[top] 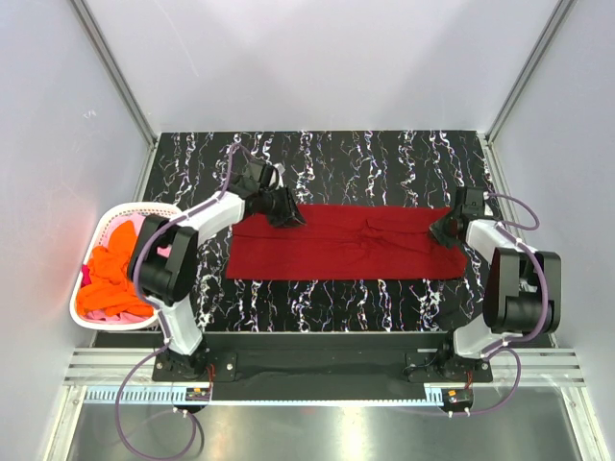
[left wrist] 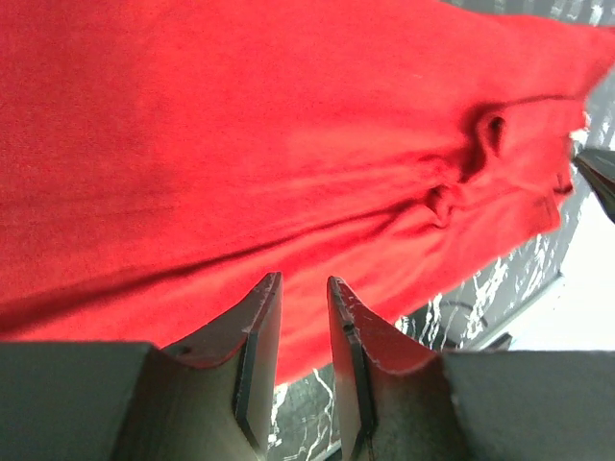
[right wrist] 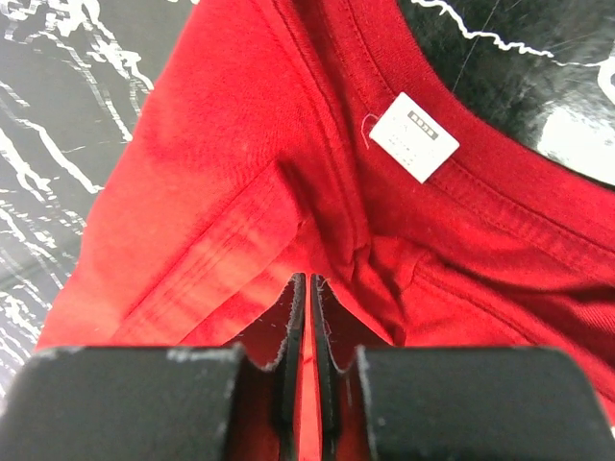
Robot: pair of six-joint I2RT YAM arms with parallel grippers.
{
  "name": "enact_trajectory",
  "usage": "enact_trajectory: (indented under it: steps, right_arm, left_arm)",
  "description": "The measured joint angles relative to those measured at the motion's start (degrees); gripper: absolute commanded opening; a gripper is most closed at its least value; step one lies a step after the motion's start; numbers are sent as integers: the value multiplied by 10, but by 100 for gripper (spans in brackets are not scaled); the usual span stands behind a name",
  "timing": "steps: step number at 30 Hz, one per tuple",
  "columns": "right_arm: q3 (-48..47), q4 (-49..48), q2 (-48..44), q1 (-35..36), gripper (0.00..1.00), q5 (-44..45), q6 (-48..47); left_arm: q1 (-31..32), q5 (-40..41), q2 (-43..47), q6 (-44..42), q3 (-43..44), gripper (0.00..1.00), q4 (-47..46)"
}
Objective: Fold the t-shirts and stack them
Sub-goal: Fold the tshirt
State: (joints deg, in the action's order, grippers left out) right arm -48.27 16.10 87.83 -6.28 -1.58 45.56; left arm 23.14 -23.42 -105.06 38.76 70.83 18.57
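Observation:
The dark red t-shirt lies across the middle of the table as a long folded strip. My left gripper hovers over its far left corner. In the left wrist view that gripper is open with nothing between its fingers, above the red cloth. My right gripper is at the strip's right end by the collar. Seen from the right wrist, it is nearly shut and empty above the red shirt, just below the white neck label.
A white basket stands at the left table edge, holding an orange t-shirt and a pink one. The black marbled tabletop shows behind and in front of the red strip. Grey walls enclose the table.

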Motion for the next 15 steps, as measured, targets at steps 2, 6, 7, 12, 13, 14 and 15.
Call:
enact_trajectory:
  steps: [2,6,7,12,13,14,15]
  right_arm:
    - [0,-10,16,0,10,-3,0]
    - [0,-24,39,0,10,-9,0]
    - [0,-27,42,0,10,-9,0]
    - [-3,-41,50,0,10,-9,0]
    - [-5,-44,53,0,10,-9,1]
    - [-7,-44,57,0,10,-9,1]
    - [-9,-45,60,0,10,-9,1]
  left_arm:
    - [0,-4,17,-12,5,31,14]
    - [0,-11,60,-35,5,32,42]
    - [0,-14,68,-41,5,32,49]
    - [0,-20,96,-61,4,32,68]
    - [0,-21,99,-65,3,32,71]
    - [0,-21,101,-68,1,33,73]
    - [0,-21,102,-72,-1,32,75]
